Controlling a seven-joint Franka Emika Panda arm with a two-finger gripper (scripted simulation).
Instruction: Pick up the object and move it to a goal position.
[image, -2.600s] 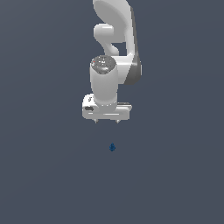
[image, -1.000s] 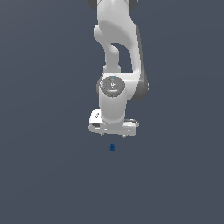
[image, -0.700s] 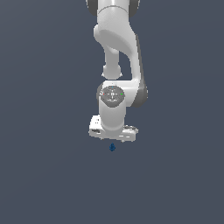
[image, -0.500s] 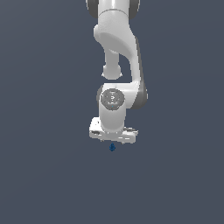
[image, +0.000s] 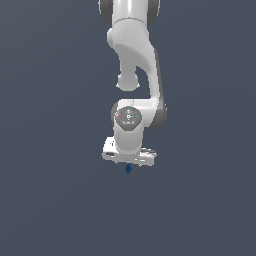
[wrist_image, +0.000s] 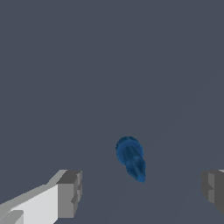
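Note:
The object (image: 128, 169) is a tiny dark blue lumpy item on the flat grey surface. In the exterior view it pokes out just below the white gripper (image: 129, 163), which sits right above it. In the wrist view the object (wrist_image: 130, 158) lies between the two grey fingertips, one finger (wrist_image: 70, 194) on one side and the other finger (wrist_image: 213, 189) on the opposite side, both well apart from it. The gripper (wrist_image: 141, 192) is open and holds nothing.
The white arm (image: 134, 65) reaches down from the top of the exterior view. The plain grey surface (image: 55, 200) spreads all around. No other objects show.
The arm has come down towards the object. The gripper was well above it before; now its underside is right over it and hides hardly any of it. The object has not moved.

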